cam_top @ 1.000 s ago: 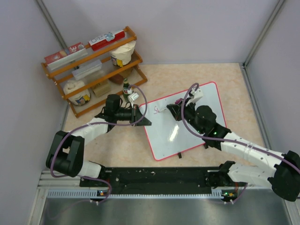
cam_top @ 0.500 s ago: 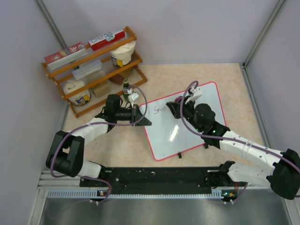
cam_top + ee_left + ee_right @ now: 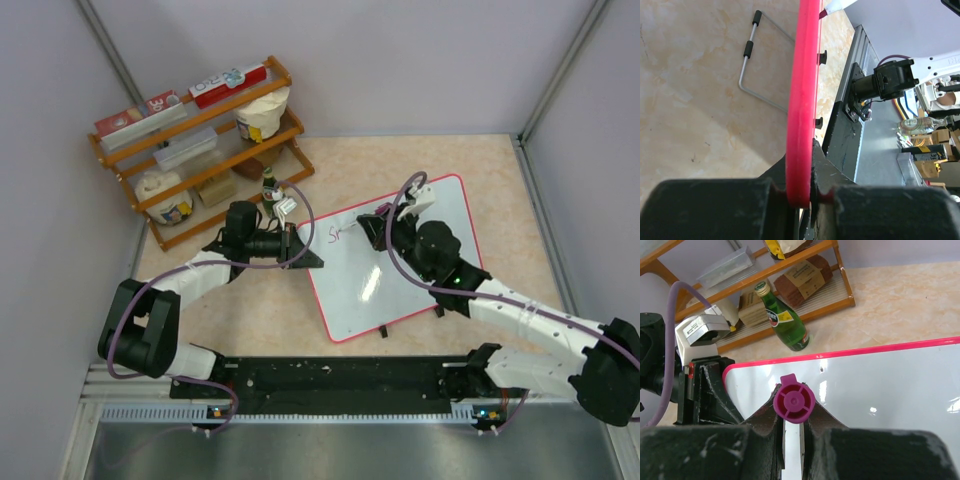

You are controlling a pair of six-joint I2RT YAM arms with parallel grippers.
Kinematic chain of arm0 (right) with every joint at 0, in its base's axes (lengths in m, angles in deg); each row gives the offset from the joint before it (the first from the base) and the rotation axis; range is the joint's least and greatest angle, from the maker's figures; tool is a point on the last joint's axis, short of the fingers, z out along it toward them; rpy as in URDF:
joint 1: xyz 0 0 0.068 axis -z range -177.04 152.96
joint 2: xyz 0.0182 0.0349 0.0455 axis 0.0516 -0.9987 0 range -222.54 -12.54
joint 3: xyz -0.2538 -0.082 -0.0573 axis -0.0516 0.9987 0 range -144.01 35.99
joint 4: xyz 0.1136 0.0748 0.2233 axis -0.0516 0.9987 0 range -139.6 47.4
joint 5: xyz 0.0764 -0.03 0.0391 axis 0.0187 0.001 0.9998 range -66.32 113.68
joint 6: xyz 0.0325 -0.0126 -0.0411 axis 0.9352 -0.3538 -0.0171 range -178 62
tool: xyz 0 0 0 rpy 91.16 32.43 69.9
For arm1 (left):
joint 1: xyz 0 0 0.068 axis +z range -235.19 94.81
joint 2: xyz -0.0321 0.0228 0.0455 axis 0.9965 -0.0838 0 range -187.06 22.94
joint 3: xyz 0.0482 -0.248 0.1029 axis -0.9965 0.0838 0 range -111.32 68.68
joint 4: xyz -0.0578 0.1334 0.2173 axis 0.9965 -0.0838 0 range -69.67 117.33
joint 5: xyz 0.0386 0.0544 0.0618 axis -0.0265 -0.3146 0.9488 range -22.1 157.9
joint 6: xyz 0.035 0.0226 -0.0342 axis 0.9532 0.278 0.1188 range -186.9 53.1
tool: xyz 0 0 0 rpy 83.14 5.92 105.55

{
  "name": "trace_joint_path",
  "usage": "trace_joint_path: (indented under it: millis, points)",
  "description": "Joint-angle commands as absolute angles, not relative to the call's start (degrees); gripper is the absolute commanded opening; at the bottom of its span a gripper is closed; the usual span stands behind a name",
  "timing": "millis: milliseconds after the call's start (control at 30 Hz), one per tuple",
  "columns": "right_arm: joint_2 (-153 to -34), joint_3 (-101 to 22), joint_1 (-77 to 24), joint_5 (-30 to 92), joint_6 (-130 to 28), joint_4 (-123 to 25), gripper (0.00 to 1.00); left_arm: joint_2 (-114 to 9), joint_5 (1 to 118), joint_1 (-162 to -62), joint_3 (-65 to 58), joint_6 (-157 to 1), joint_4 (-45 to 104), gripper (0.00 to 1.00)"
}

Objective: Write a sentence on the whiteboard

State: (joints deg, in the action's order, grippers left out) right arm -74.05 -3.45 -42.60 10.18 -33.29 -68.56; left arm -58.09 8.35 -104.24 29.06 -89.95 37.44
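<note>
The right gripper [image 3: 373, 231] is clenched on a magenta marker [image 3: 794, 402], whose capped back end points up at the wrist camera while its tip goes down out of sight toward the board. From above, the tip seems to sit right at the end of the sentence [image 3: 338, 234], so far only a few thin pink strokes, beginning with an S, close under the far edge near the far-left corner of the whiteboard [image 3: 400, 285]. The board stands propped up, skewed, on the table, and its long far edge climbs away to the right, so the unwritten white surface stretches from the marker toward the right arm's own side. I judge that the next letters must run along that slanted edge, not straight across the table, and the right arm alone is placed to write them. The left gripper [image 3: 300, 250] is clamped on the board's red rim at the left edge, beside the writing, steadying it.
</note>
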Motion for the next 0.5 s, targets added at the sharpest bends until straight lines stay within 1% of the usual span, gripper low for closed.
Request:
trace_joint_path:
  millis: [0,467]
  points:
    - [-73.3,-2.4,-41.7,7.2,-34.2,-68.1,0.00,-59.6,16.8,-107.3,31.7,-77.7,30.6,0.00]
    - [-71.2,1.6,-41.6,10.1,-33.4,-66.8,0.00,-59.6,16.9,-107.5,31.9,-77.8,30.8,0.00]
